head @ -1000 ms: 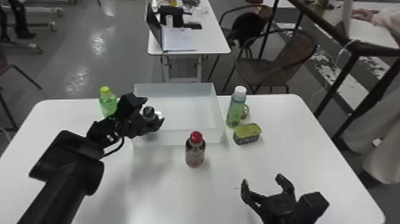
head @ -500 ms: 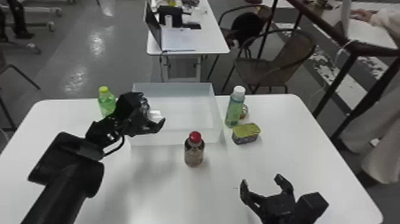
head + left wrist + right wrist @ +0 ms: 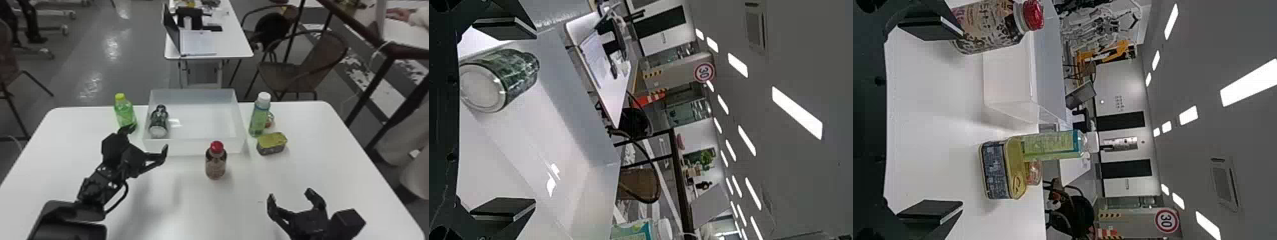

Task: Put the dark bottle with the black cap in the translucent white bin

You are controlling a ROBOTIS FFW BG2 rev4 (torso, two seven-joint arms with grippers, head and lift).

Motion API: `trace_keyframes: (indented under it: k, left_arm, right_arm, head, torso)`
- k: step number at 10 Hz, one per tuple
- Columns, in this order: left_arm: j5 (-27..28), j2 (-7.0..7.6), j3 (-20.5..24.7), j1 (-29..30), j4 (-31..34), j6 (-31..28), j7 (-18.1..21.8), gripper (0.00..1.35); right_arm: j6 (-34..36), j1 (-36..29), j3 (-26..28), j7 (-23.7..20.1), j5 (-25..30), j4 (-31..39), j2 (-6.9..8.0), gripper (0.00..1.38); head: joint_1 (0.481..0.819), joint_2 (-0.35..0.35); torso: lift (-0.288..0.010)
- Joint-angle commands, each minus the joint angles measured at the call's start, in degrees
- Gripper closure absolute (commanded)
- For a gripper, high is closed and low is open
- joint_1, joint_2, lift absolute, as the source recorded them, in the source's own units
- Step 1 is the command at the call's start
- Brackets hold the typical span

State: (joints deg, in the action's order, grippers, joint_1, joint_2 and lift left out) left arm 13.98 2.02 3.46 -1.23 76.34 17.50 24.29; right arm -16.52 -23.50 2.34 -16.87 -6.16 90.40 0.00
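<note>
Wide apart stood the two fingers of the left gripper (image 3: 147,138), just left of the centre of the head view, near the closest left corner of the translucent white bin (image 3: 194,147). In the left wrist view, too, its fingers were spread well away from each other, with the dark bottle with the black cap (image 3: 158,123) near one of them and apart from it. That bottle lay on its side inside the bin, at the bin's left end, its pale round base turned toward the lower edge of the head view and its cap pointing toward the upper edge.

At the lower right of the head view, the right gripper (image 3: 290,195) was parked above the white table (image 3: 322,159), its fingers open wide.

Near the middle of the frame, a brown bottle with a red cap (image 3: 215,164) stood upright just in front of the bin. Left of the bin stood a green bottle with a yellow cap (image 3: 125,113). Right of it stood a white-capped bottle (image 3: 260,118), with a yellow-lidded tin (image 3: 271,144) just beside it. At the upper centre, an open laptop (image 3: 198,41) rested on a farther table (image 3: 236,48).
</note>
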Motion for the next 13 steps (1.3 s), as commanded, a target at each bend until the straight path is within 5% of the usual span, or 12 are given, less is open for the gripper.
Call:
trace_keyframes:
  k: [1,6,13]
  left_arm:
    - [-4.40,0.27,0.41,7.03,5.66,0.08,-2.32,0.12]
    - [-14.60,-2.16,3.31,22.32,11.90,7.11,-14.89,0.12]
    - [-18.82,-2.16,0.15,30.06,11.90,13.62,-25.08,0.12]
  right_arm:
    - [0.00,-1.02,0.56,0.09,0.18,1.01,0.05,0.10]
    - [0.53,-2.95,2.14,0.79,0.89,3.21,0.05,0.10]
    - [0.79,-4.97,2.14,1.49,1.15,4.88,0.05,0.10]
  head:
    - [0.695,-0.033]
    - [0.695,0.032]
    - [0.695,0.085]
  torso:
    - [-0.058]
    - [-0.058]
    - [-0.058]
